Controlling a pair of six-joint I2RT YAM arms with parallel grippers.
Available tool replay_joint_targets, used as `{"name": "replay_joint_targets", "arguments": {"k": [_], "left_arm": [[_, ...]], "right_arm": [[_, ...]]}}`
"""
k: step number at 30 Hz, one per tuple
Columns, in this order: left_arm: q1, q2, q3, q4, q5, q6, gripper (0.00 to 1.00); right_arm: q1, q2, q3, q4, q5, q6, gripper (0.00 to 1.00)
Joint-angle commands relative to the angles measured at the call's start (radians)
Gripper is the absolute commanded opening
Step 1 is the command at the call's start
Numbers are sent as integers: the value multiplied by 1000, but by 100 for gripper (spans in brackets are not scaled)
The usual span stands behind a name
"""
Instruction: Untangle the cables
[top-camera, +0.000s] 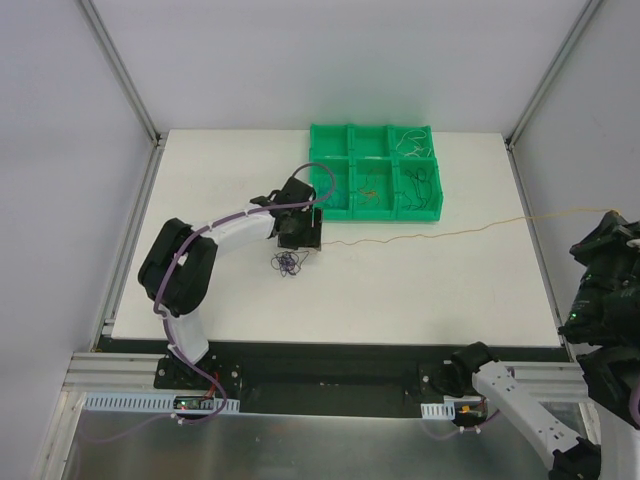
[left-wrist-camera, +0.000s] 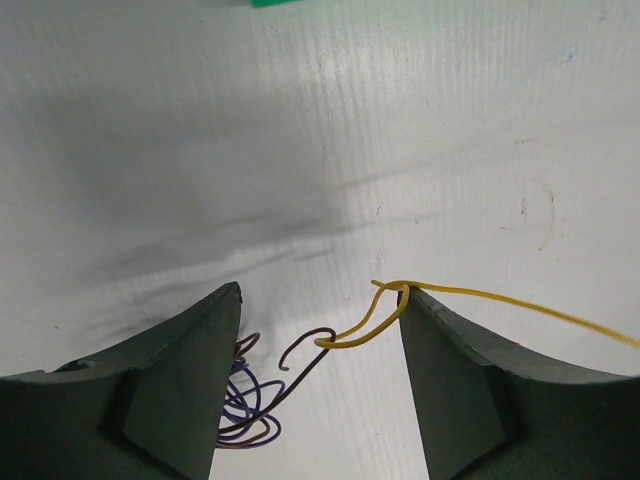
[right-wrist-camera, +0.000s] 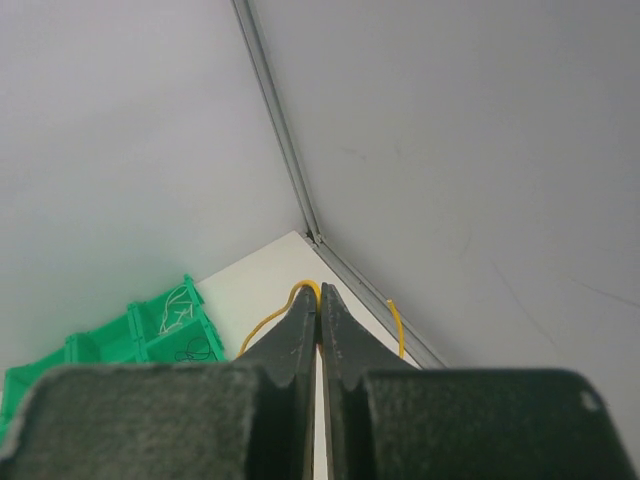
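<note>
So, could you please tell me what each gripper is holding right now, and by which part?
The right gripper is shut on the yellow cable, pinching it apparently near one end. The left gripper is open and grips nothing.

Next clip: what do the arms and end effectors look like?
The left arm and right arm have white links and bulky black joints. A purple hose runs along the left arm. The left end effector and right end effector each have two dark, wedge-shaped fingers tapering to thin tips.
</note>
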Motion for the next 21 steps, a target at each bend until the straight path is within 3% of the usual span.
{"name": "replay_joint_targets", "arguments": {"k": [1,8,11,14,21], "left_arm": [[37,-55,23,-16,-9,9,63],[84,-78,18,-16,2,6,68],[110,-79,20,-16,29,-5,69],[136,-78,18,-17,46,-17,71],[159,-99,29,-37,-4,4,72]], "right_arm": [[-4,-10,50,30,19,-33,0],[-5,-36,104,87,93,-120,0],[0,-59,107,104,24,-90,0],[1,-21,98,76,53,-89,1],[4,18,38,26,14,-5,0]]}}
